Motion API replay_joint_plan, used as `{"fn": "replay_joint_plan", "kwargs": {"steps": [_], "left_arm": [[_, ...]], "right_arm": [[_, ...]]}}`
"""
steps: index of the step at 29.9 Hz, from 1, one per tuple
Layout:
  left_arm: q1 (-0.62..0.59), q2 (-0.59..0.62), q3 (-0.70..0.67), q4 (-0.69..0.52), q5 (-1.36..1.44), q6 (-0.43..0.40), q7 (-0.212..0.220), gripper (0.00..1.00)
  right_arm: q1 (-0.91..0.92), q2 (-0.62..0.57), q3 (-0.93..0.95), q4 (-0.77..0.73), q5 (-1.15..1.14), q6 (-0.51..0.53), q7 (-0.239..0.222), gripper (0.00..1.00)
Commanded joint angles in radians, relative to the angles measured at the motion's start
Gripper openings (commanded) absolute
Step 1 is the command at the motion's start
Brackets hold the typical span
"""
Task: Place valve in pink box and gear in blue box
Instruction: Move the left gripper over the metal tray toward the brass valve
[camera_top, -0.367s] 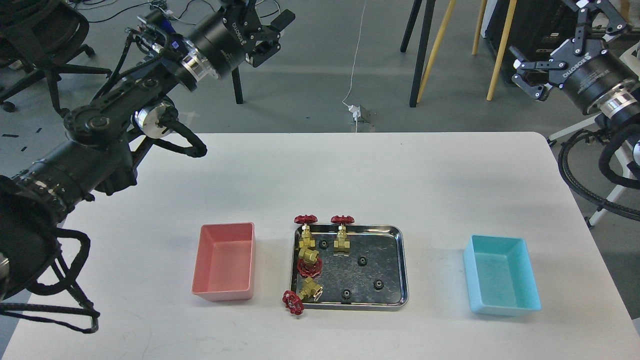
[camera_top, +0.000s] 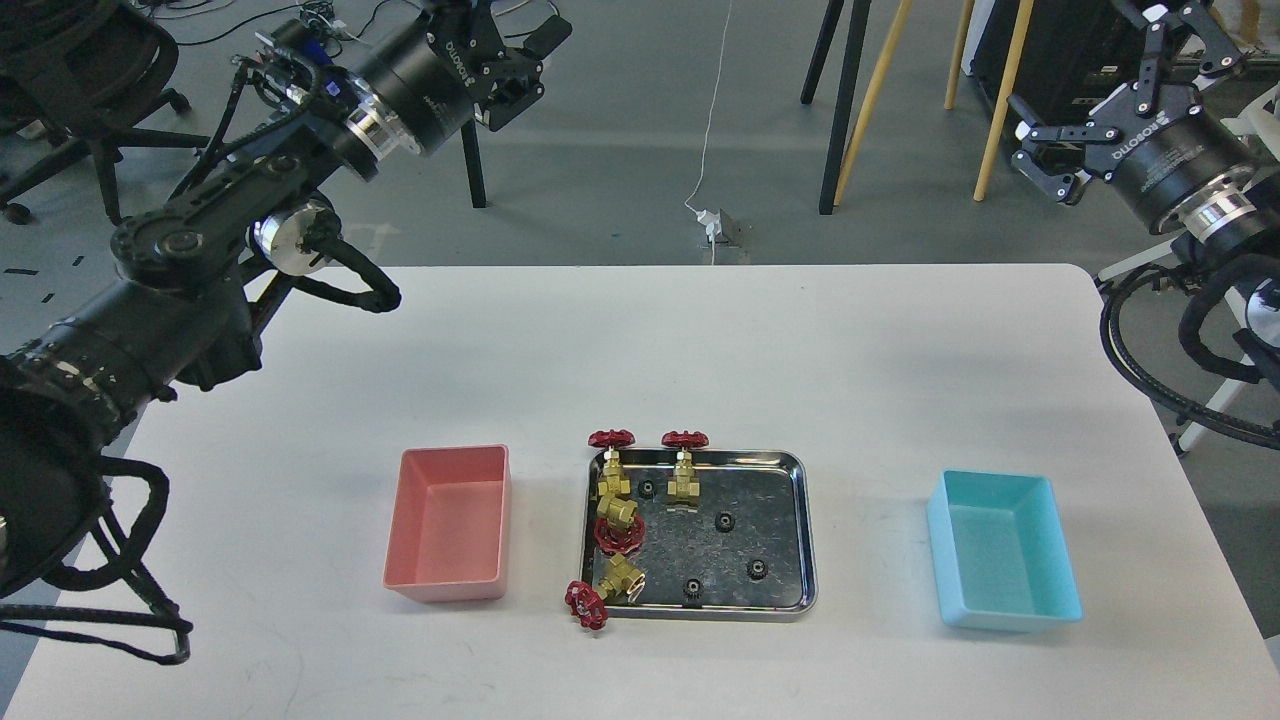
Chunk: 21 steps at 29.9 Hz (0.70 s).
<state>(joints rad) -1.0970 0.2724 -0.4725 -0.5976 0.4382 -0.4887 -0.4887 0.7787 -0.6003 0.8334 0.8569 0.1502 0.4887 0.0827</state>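
Several brass valves with dark-red handwheels lie along the left side of a shiny steel tray (camera_top: 803, 520): two at the back (camera_top: 612, 462) (camera_top: 685, 468), one in the middle (camera_top: 618, 524), one at the front (camera_top: 608, 588) with its wheel over the rim. Several tiny black gears lie in the tray, such as one (camera_top: 724, 521) near the middle and one (camera_top: 757, 569) nearer the front. The pink box (camera_top: 450, 525) stands empty left of the tray. The blue box (camera_top: 1005, 550) stands empty to the right. My left gripper (camera_top: 528, 62) and right gripper (camera_top: 1110, 90) are open, raised high beyond the table's far edge.
The white table (camera_top: 700, 350) carries only the tray and the two boxes. Beyond its far edge are chair and easel legs (camera_top: 850, 100), a floor cable and an office chair at far left. Loose black cable loops hang from both arms.
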Motion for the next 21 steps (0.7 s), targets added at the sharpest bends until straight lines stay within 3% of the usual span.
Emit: {"fn": "replay_joint_plan", "kwargs": {"steps": [1,5,9,15,18,21], "left_arm": [[0.0,-0.01,-0.021,0.003,-0.013,0.0,0.0,1.0],[0.031,-0.004,-0.04,-0.091,0.0,0.0,0.0,1.0],[0.037,0.048,0.003,-0.301,0.193,0.0,0.0,0.99],[-0.072,0.246,0.407,-0.575,0.353,0.0,0.0,0.99],[-0.148,0.365,0.604,-0.753,0.494,0.184,0.0,0.96],[-0.188,0.427,0.754,-0.846,0.605,0.408,0.0,0.95]], "right_arm": [[0.013,0.002,0.029,0.004,0.0,0.0,-0.008,1.0],[0.097,-0.012,0.038,-0.007,0.002,0.0,-0.009,1.0],[0.232,-0.024,-0.017,-0.064,0.003,0.0,-0.009,1.0],[0.252,-0.062,-0.039,-0.068,0.005,0.0,-0.009,1.0],[0.243,-0.065,-0.039,-0.07,0.005,0.0,-0.009,1.0],[0.226,-0.065,-0.039,-0.07,0.005,0.0,-0.009,1.0]]}}
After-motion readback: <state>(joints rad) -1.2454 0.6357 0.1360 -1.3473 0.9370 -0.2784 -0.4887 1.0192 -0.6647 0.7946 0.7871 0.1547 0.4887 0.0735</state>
